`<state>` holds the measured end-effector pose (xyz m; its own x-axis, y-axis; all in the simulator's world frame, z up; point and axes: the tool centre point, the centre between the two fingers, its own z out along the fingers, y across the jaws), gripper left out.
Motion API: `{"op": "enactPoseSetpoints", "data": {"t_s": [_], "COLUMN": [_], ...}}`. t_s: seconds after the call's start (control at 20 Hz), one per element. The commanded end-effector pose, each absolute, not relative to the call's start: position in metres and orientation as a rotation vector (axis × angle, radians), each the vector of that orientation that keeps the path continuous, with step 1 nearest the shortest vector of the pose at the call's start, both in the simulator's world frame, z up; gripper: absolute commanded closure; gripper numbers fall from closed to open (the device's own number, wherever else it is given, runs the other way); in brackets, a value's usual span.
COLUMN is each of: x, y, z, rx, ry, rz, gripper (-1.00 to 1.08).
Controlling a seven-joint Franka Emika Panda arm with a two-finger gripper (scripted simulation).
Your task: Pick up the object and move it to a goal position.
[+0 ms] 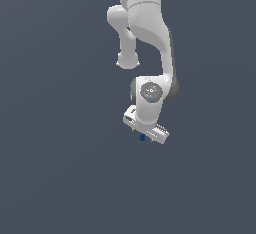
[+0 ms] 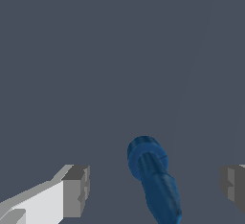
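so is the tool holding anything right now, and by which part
Nothing is held. The tool is open, its fingers standing apart on either side of the dark blue object without touching it.

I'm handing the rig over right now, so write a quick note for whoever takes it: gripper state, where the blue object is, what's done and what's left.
Gripper: the white two-finger gripper is open; the wrist view shows both grey finger pads wide apart with clear gaps on either side of the object.
Object: the small dark blue elongated item with a wider round end lies between the fingers, untouched. In the exterior view it shows as a blue speck just under the gripper.
Done: arm positioned over the object.
Left: close on it, lift, carry to the goal. No goal marker is visible in either view.
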<state>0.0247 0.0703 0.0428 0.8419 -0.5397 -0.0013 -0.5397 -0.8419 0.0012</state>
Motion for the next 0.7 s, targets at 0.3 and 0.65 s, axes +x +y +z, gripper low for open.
{"op": "enactPoseSetpoints", "data": {"t_s": [0.3, 0.65], "x": [0.0256, 0.0266], "y": [0.0704, 0.0699], "z": [0.0423, 0.0456], "rx": [3.015, 3.015], "ry": [-0.883, -0.883], "rz": [0.0, 0.0], "gripper": [1.08, 1.08]}}
